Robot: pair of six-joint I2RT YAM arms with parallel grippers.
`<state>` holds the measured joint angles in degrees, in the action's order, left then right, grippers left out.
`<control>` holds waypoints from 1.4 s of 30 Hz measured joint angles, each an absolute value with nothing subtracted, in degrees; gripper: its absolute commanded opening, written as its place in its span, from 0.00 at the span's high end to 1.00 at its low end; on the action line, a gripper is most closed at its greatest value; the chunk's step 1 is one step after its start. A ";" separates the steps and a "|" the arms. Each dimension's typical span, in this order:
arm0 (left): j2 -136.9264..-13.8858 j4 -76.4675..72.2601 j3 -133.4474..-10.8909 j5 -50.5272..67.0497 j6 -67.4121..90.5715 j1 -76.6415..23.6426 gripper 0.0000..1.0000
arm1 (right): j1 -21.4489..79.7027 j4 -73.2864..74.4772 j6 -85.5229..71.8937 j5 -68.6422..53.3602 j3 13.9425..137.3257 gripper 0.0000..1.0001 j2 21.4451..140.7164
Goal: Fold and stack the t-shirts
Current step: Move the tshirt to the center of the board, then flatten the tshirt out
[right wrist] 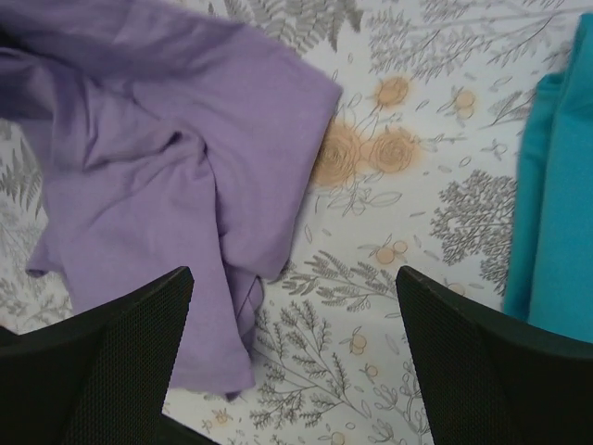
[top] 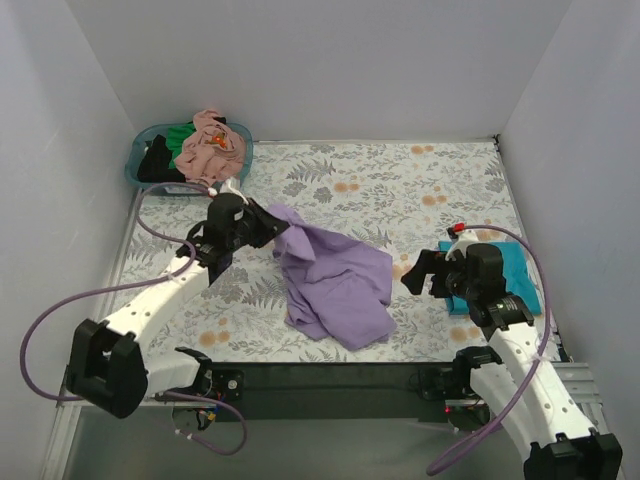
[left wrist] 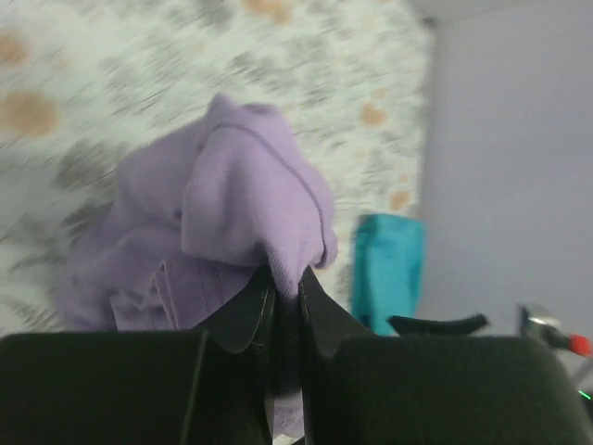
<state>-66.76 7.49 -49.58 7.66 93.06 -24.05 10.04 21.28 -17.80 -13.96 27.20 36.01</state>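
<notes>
Right gripper [top: 412, 272], jaws wide and empty, beside the folded teal shirt [top: 520, 265]; left gripper [top: 272, 225] pinches an edge of the crumpled lavender shirt [top: 335, 285] mid-table. Likely step: spreading it flat; next calls for a second-edge grasp.
</notes>
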 measured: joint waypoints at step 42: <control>-48.53 21.61 -64.47 4.10 91.13 -23.44 1.00 | 50.76 41.45 -22.63 16.12 73.17 0.99 43.83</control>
<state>-48.53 21.61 -64.47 4.10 91.13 -23.44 50.76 41.45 -22.63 16.12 73.17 43.83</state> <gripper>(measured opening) 0.065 0.073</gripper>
